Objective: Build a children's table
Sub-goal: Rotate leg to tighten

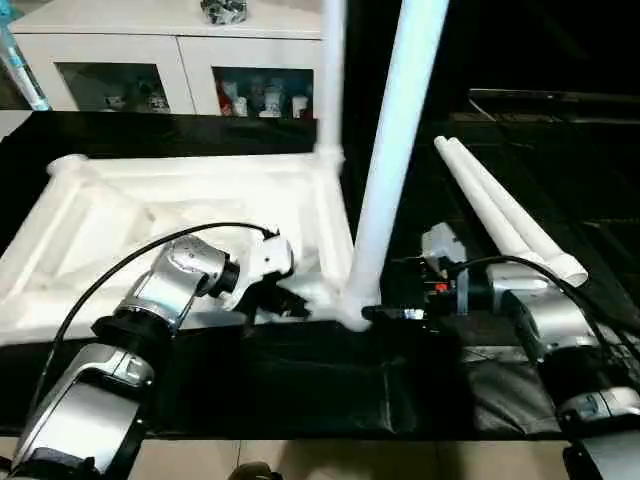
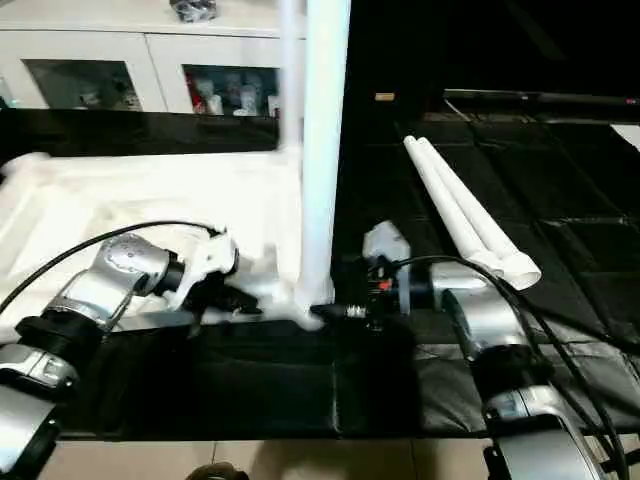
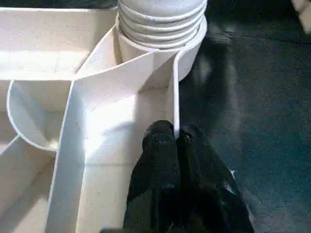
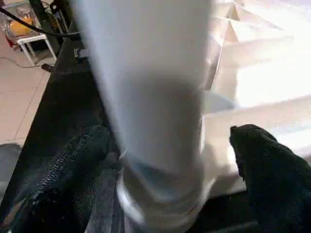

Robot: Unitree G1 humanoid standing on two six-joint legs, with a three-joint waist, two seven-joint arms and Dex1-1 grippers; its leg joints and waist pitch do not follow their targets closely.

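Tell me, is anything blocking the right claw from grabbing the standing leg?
Nothing visible. The right claw is open with its black fingers on either side of the upright leg, low down near the tabletop corner.

Left fingers [image 3: 177,160] pressed together, right fingers [image 4: 267,165] spread wide

We see a black mat [image 1: 330,390]; on it the upturned tabletop [image 1: 120,215] at left, two loose legs [image 1: 505,215] at right.
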